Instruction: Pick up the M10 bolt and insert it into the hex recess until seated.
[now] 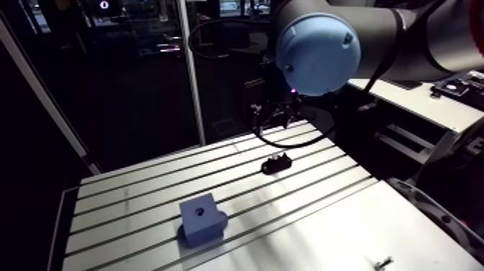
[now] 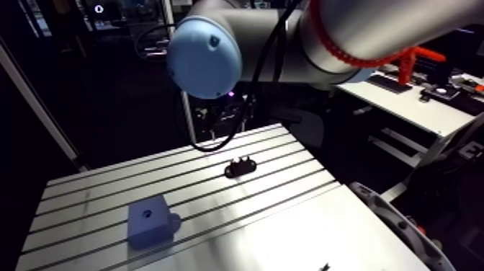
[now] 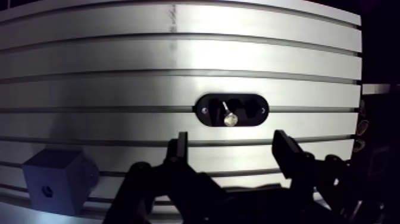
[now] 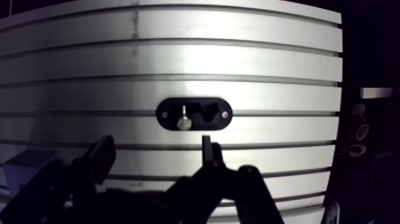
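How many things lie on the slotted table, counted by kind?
Black oval holder: 1
Bolt, in that holder: 1
Blue block with a recess: 1
Small item, too small to tell, apart from the rest: 1
Total: 4

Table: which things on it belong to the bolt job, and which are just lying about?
Job: bolt, black holder it sits in, blue block with recess.
Lying about: small metal bit, too small to identify.
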Robot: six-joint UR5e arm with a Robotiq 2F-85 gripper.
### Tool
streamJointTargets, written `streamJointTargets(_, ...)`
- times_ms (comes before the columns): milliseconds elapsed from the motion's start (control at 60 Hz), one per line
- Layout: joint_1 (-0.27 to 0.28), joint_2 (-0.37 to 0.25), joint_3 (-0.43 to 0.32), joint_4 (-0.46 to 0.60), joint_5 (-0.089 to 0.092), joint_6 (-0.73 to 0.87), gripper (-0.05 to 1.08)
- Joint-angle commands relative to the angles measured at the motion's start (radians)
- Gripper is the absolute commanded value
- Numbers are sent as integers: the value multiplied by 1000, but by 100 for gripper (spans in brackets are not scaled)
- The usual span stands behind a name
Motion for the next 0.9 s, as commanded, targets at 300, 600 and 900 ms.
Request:
streamJointTargets(300,-20,78,8,-74,10,3,41)
streamJointTargets(600,-34,90,13,-79,20,3,45)
streamJointTargets(900,-54,106,19,-80,44,3,47)
